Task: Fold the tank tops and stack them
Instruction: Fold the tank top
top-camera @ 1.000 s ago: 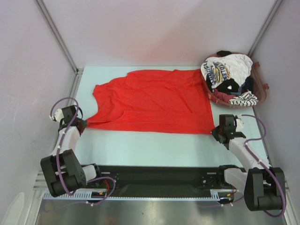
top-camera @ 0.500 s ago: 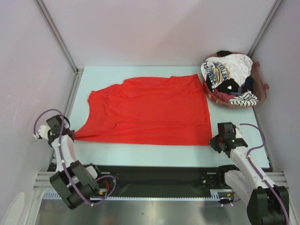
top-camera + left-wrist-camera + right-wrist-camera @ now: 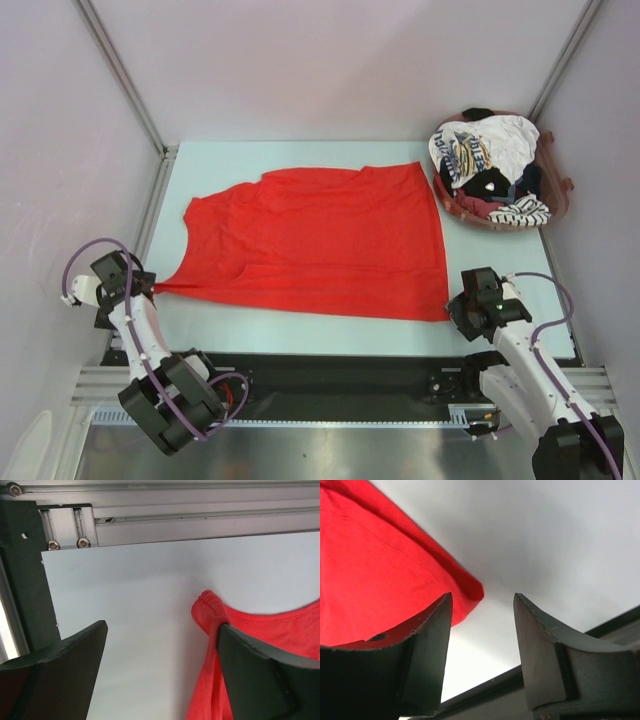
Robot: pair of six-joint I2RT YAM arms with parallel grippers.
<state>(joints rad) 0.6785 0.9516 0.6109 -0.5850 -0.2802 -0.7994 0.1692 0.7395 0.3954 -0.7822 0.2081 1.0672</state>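
The large red tank top (image 3: 320, 240) lies spread flat across the middle of the table. Its strap end (image 3: 207, 611) rests by the inner side of my left gripper's right finger. My left gripper (image 3: 143, 291) stands open at the near left corner of the cloth, nothing pinched between its fingers. My right gripper (image 3: 455, 309) is open too, at the near right corner (image 3: 465, 592), which lies beside its left finger. More tank tops, white with blue-yellow print (image 3: 470, 150), striped (image 3: 522, 211) and dark, are heaped in a basket (image 3: 560, 195) at the far right.
A metal rail and black bracket (image 3: 20, 565) run along the table's left edge close to my left gripper. The black base plate (image 3: 330, 375) lies along the near edge. Walls close in the left, back and right.
Both grippers have opened and let go of the red tank top's near corners after pulling it toward the near edge. The cloth now lies flatter and lower on the table.
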